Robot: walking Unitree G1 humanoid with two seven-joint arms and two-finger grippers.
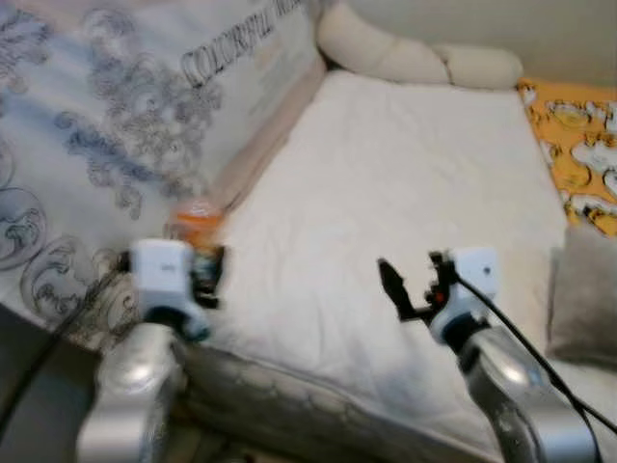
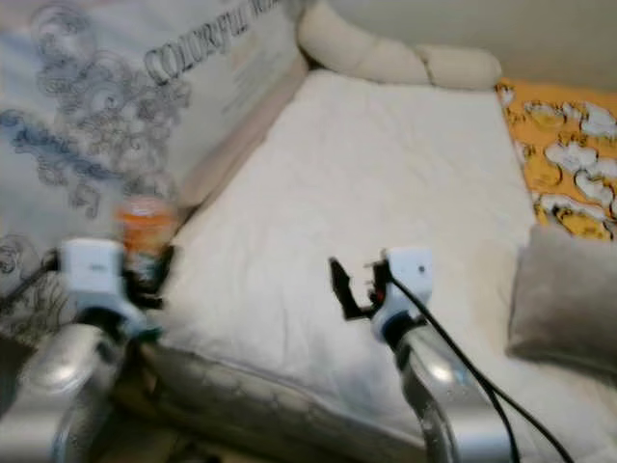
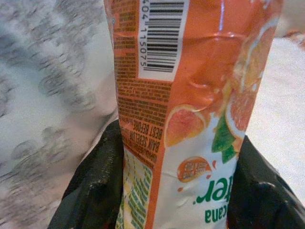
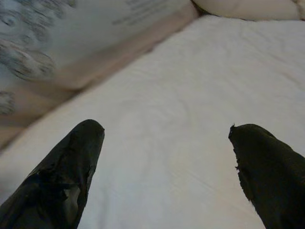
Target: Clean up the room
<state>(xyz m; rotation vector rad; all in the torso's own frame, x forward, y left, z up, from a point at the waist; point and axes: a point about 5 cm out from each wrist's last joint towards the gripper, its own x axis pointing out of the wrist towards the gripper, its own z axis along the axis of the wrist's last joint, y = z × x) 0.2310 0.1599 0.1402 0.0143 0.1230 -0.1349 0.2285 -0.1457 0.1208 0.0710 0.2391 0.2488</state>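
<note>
Most of the scene is a wide bed with a wrinkled white cotton sheet (image 1: 386,193), running away from the robot toward twelve o'clock. Along the bed's nine o'clock side leans a large pale panel printed with grey scrollwork and dark lettering (image 1: 106,125). At the far end, near twelve o'clock, lie cream cushioned bolsters (image 1: 415,53). At about two o'clock sits an orange-and-white patterned cloth (image 1: 578,145), and below it, at three o'clock, a plain grey fabric pillow (image 1: 583,294) rests on the sheet.

Two silver arms reach in from six o'clock. The right gripper (image 4: 167,157) hovers over the sheet a little to the five o'clock side of the bed's middle, its two black fingers (image 4: 62,176) spread wide with nothing but white sheet between them.

The left gripper (image 3: 176,191) is at about eight o'clock, at the near corner where the sheet meets the printed panel. It is closed around an orange plastic juice bottle with a barcode and orange-slice label (image 3: 190,95). The bottle stands upside down between the two black fingers (image 3: 95,186), one pressed against each side of its lower part, and the bottle's upper part rises above the gripper toward twelve o'clock. In the head views the bottle shows as an orange blur just beyond the white wrist housing.
</note>
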